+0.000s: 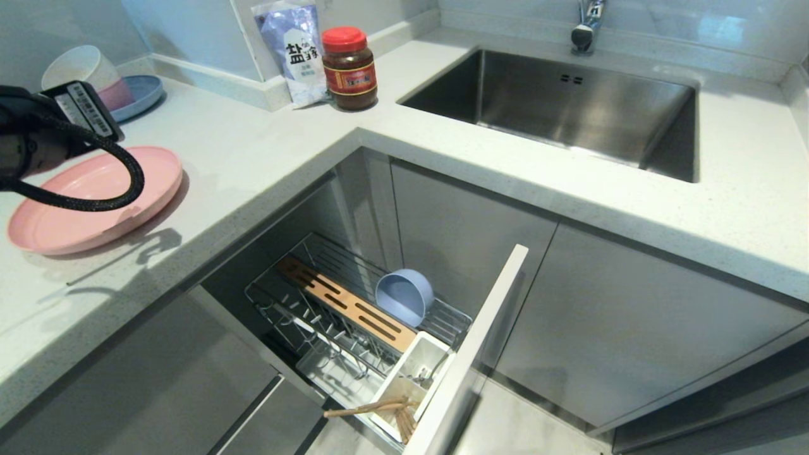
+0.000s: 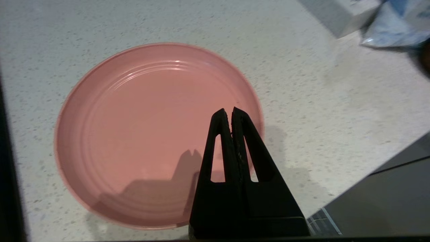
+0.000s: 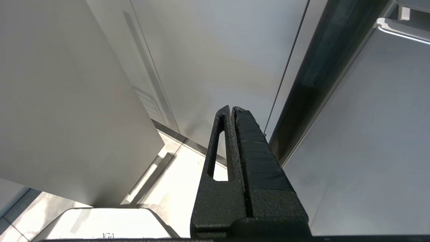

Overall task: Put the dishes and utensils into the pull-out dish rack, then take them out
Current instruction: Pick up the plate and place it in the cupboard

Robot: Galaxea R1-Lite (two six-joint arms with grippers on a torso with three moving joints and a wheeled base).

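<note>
1. A pale speckled kitchen countertop (image 1: pixel 265 145) wraps round a corner. The robot's left arm reaches in over its left part. A steel sink (image 1: pixel 569 101) is sunk into it, well off to the right of the left claw.

2. Below the corner, down and to the right of the left claw, the pull-out dish rack (image 1: pixel 354 328) stands drawn out. It is a chrome wire basket with a slotted wooden board and a narrow front panel.

3. The pink plate (image 2: pixel 147 134) lies flat on the counter directly beneath the left claw (image 2: pixel 229 110). In the left wrist view the fingertips hang above the plate's inner face near one edge, casting a shadow on it; I judge them not touching.

4. The blue-grey bowl (image 1: pixel 404 296) already sits on edge in the rack, behind the board.

5. The wooden chopsticks (image 1: pixel 373 411) poke out of the rack's white cutlery cup (image 1: pixel 411 376). A spoon cannot be made out for sure.

6. The left claw is closed, fingers pressed together, gripping nothing. The right claw (image 3: pixel 231 109) is likewise closed and empty, parked low beside cabinet doors.

7. Judgement: the plate looks like the next item to grasp. Next, the claw must open, align with the rim and pinch that edge, since a flat plate offers no other purchase.
</note>
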